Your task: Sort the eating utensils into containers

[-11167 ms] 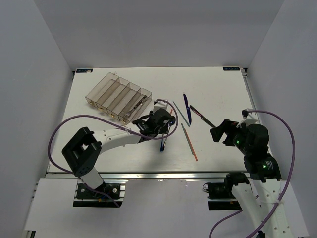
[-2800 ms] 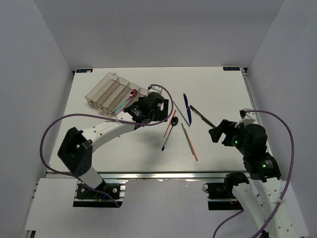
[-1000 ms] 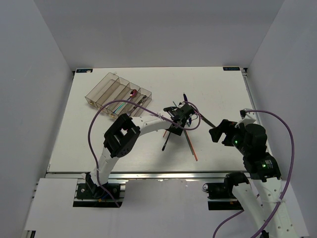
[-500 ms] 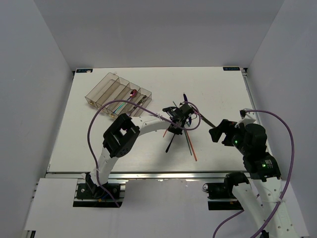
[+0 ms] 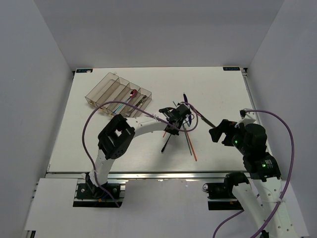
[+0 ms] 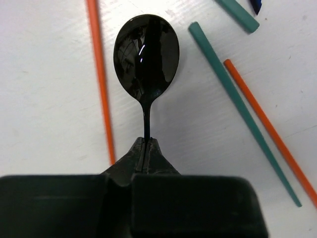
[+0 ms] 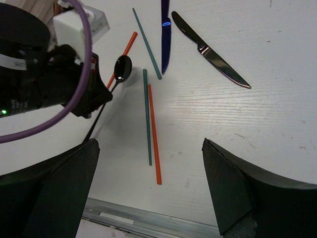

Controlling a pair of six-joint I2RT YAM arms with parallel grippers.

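Left claw [image 6: 146, 151] is pinched tight on the dark spoon [image 6: 147, 59] by its neck, centre of the overhead view, among the chopsticks [image 6: 101, 84]. It's the pick-up step. Next, I'd say: lift clear and carry it to the tray [image 5: 99, 89], upper left. Right claw [image 7: 148, 148] gapes wide, empty.

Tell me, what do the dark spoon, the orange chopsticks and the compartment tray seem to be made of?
Dark spoon: glossy black, mirror-like reflections in the bowl; polished coated metal or shiny plastic, I cannot tell which.
Orange chopsticks: even colour, dull surface; probably plastic.
Tray: thin, see-through smoky-brown walls; most likely clear tinted plastic.
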